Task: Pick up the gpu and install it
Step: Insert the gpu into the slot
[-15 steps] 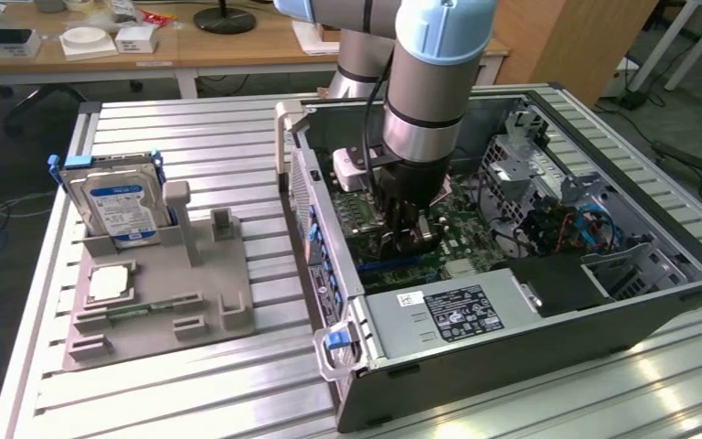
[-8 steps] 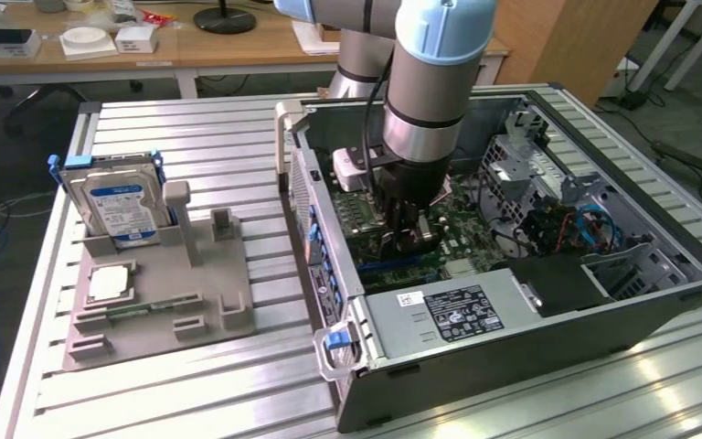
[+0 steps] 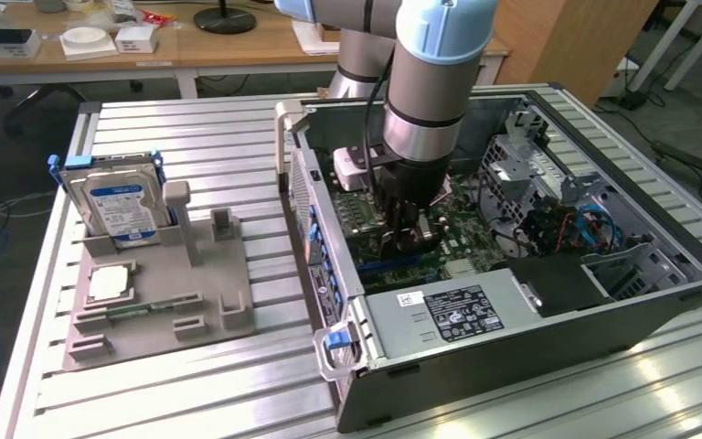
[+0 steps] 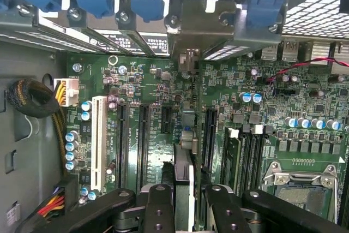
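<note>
In the wrist view the gpu [image 4: 184,163] appears edge-on as a thin upright card between my two black fingers [image 4: 158,207]. Its silver end bracket [image 4: 203,21] meets the case's rear slot openings under the blue clips. The card stands over the motherboard [image 4: 136,88], in line with a long black expansion slot [image 4: 210,135]. My gripper [image 4: 188,197] is shut on the card. In the exterior view the gripper [image 3: 408,236] reaches down into the open computer case [image 3: 643,302], low over the green board; the card itself is hard to make out there.
A grey fixture tray [image 3: 211,302] on the exterior view's left holds the silver hard drive [image 3: 120,197], a processor chip [image 3: 109,283] and a narrow memory stick [image 3: 146,306]. Inside the case sit the power supply [image 3: 449,315], drive cage [image 3: 528,169], yellow-black cable bundle [image 4: 32,99] and CPU socket [image 4: 305,181].
</note>
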### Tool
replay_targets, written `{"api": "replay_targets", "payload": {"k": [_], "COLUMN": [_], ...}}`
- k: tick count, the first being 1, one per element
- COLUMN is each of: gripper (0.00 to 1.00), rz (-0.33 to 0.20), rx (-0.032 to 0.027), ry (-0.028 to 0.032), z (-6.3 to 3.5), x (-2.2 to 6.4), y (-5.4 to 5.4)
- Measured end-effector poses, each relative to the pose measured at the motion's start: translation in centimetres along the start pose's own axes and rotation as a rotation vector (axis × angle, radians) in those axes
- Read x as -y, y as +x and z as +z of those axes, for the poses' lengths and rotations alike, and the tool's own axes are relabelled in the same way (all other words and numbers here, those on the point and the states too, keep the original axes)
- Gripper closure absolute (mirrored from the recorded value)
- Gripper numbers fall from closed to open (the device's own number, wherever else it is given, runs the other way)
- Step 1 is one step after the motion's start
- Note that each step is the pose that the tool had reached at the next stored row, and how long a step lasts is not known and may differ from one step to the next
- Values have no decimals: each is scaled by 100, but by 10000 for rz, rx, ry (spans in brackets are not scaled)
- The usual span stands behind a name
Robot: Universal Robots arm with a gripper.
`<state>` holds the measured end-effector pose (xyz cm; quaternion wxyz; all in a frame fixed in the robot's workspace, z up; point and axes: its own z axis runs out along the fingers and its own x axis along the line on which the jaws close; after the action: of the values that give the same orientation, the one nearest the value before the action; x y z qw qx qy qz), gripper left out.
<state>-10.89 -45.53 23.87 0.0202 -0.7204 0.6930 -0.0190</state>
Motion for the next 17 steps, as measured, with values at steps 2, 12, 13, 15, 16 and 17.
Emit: {"api": "replay_targets", "payload": {"k": [2,12,13,15,16,17], "gripper": [73,73,73,73,73,73], "rz": [1,33,65,132,165,175], "rx": [0,-2,-4,-8,-9,-9], "ry": [-2,-4,-5,-16,-25,-27], "z": [0,6,6,6,6,6], "x": [0,1,1,0,0,1], "y": [-2,-32,-32,-32,-32,-31]}}
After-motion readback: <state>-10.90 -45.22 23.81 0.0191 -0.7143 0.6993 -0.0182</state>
